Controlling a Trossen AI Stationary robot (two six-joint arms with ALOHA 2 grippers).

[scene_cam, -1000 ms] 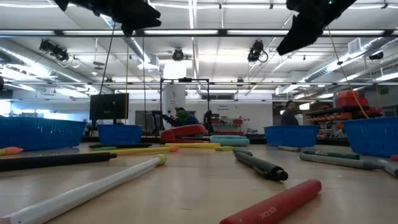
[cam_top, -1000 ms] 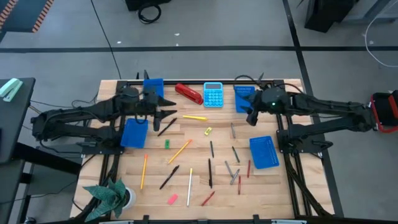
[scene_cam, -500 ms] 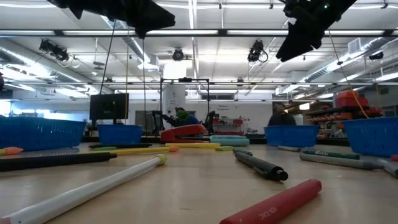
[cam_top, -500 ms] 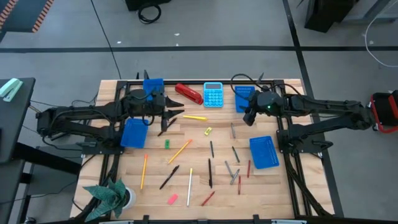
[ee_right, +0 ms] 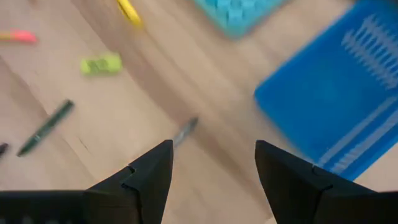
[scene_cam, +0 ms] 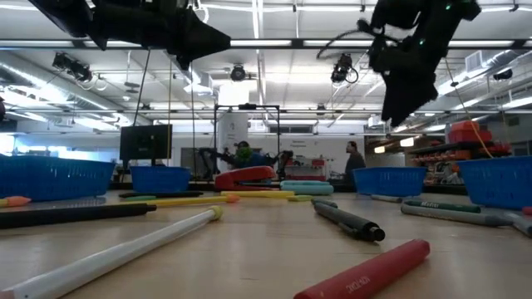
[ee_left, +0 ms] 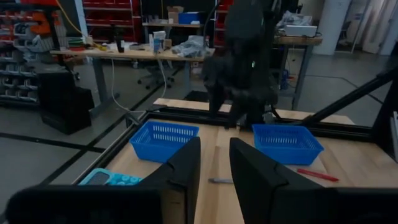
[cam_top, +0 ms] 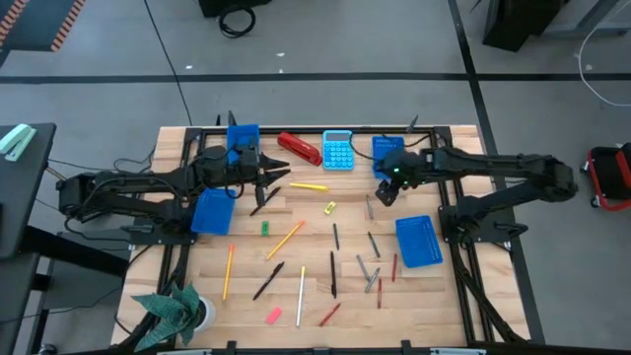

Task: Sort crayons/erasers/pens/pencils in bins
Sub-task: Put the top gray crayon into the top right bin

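High view shows your right gripper open and empty above a grey pen near the bin; your left gripper is open over the table.

table – pale planked wood, matt | bins – blue perforated plastic (slightly glossy) | frame – black metal

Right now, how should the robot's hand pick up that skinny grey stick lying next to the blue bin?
Best to grip the grey stick around its middle, coming straight down from above. It lies flat on the bare table, so only its long sides are free to pinch. The right hand hangs open nearly above it, beside the blue bin, with fingers spread wider than the stick.
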